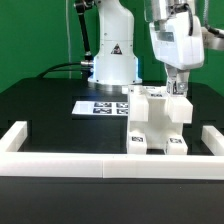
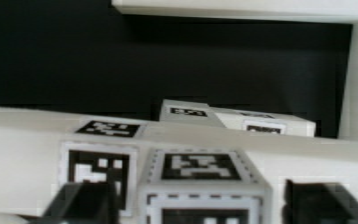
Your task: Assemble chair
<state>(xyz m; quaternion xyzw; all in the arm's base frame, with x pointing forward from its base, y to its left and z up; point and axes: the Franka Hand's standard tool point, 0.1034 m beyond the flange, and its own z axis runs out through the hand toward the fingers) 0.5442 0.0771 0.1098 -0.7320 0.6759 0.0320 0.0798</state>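
The partly built white chair (image 1: 158,120) stands near the front rail, right of the middle in the exterior view, with square tags on its lower blocks. My gripper (image 1: 178,90) reaches down from above onto its upper right part. In the wrist view my gripper (image 2: 202,207) is closed on a block. Its dark fingers (image 2: 87,205) stand on either side of a white tagged block (image 2: 201,178) of the chair, gripping it. A broad white chair surface (image 2: 34,140) spreads beside the block. Another tagged chair piece (image 2: 220,117) lies beyond it.
The marker board (image 1: 104,105) lies flat in front of the arm's base (image 1: 112,62). A low white border rail (image 1: 60,160) runs along the front and both sides of the black table, and it also shows in the wrist view (image 2: 247,8).
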